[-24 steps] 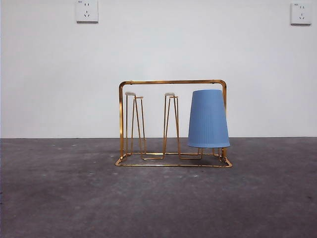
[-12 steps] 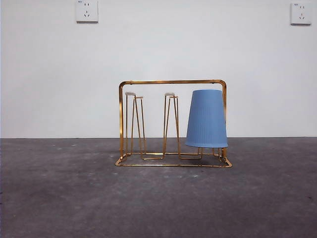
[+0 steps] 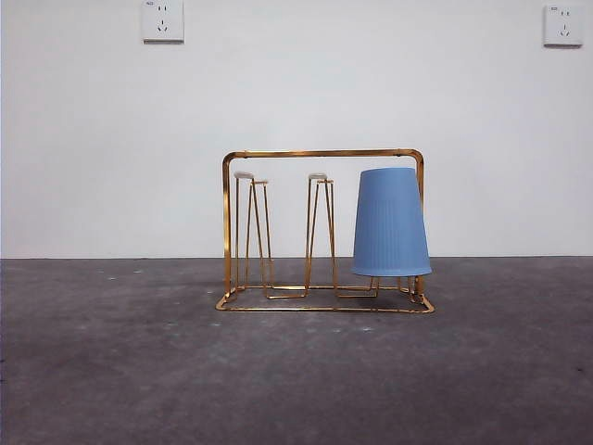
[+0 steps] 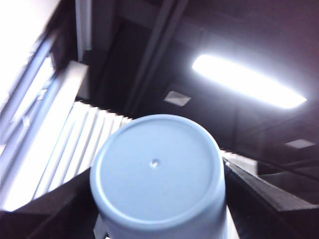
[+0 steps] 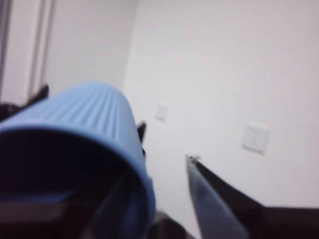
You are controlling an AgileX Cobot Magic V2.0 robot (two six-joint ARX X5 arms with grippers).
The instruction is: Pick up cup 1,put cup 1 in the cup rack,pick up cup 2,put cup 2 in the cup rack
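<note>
Held cup (image 4: 157,174), pale blue, sits between the two black jaws of the left claw (image 4: 159,204); the jaws press against its sides, closed on it; its flat round bottom, with a tiny dimple at the centre, faces the wrist camera; behind it is a dark ceiling with a long bright ceiling light (image 4: 246,79), so this claw points upward.

Ribbed cup (image 5: 84,124), also blue, fills one side of the right wrist view, its dark open mouth turned toward the camera; the right claw (image 5: 159,174) is right at its rim; whether this claw grips the cup cannot be told from the blurred view; beyond them is a white wall with two pale wall sockets (image 5: 254,138).

In the front view neither claw shows; a gold wire cup rack (image 3: 315,153) stands on the dark grey table (image 3: 139,371), in the middle, before the white wall; a racked cup (image 3: 391,222), blue and finely ribbed, hangs upside down over a prong at one end of the rack, its rim just above the flat wire base; the other upright prongs (image 3: 252,232), narrow loops with pale tips, are bare; whether the ribbed cup is this same one cannot be told.
</note>
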